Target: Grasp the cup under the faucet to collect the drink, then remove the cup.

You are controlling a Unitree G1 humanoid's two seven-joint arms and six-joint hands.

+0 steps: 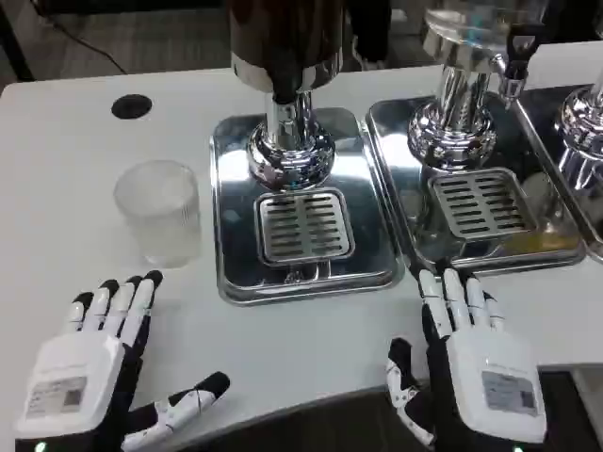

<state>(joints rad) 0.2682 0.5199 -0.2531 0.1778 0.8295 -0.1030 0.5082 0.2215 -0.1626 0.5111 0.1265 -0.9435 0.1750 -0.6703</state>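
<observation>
A clear frosted plastic cup (pixel 158 211) stands upright on the white table, to the left of the dispensers. The nearest dispenser has a dark tank with a black faucet (pixel 284 90) over a chrome column and a slotted drip grate (pixel 303 225) on a steel tray (pixel 231 273). Nothing stands on that grate. My left hand (pixel 94 367) lies flat and open on the table just in front of the cup, fingertips a short way from its base. My right hand (pixel 466 363) rests open near the table's front edge, in front of the second tray.
A second dispenser with a chrome column (pixel 454 113), a black tap (pixel 520 45) and its own grate and tray (pixel 556 254) stands to the right; a third shows at the right edge (pixel 584 132). A black round grommet (pixel 131 106) sits at the table's back left.
</observation>
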